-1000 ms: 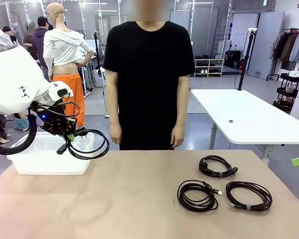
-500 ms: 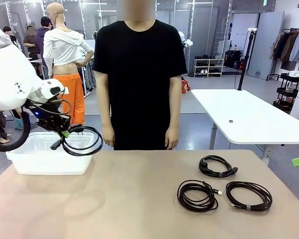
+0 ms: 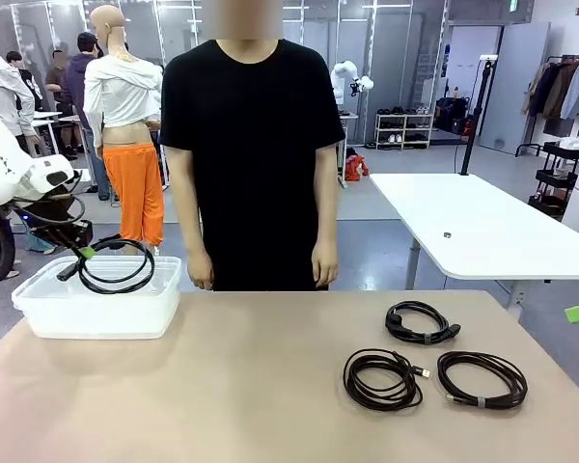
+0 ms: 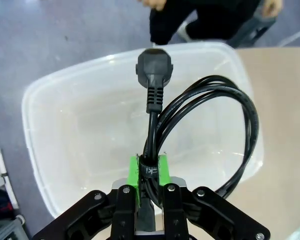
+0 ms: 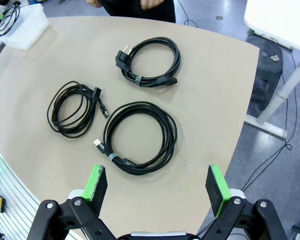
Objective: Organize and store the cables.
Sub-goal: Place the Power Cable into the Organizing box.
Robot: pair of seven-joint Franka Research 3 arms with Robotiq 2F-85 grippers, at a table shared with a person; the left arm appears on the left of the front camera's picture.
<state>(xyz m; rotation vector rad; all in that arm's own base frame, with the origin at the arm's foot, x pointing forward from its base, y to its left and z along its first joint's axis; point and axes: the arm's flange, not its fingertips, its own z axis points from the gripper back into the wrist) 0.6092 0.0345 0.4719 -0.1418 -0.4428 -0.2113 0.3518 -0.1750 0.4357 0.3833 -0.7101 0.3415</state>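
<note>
Bench point(image 3: 222, 386): three coiled cables point(image 5: 136, 79) lie right of centre, nearest the right pincer point(image 5: 156, 175), which is wide open and empty. Clear tub point(image 4: 40, 100), left end: a fourth cable point(image 4: 240, 110) hangs directly over its open interior, plug foremost, clamped at its tie by the closed left pincer point(image 4: 149, 172); a straight drop should suffice

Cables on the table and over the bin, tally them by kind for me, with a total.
Power cords, chunky plug: 2, the held power cord and the far power cord.
USB-style cables, small ends: 2, the middle cable and the near cable.
Total: 4 cables.
</note>
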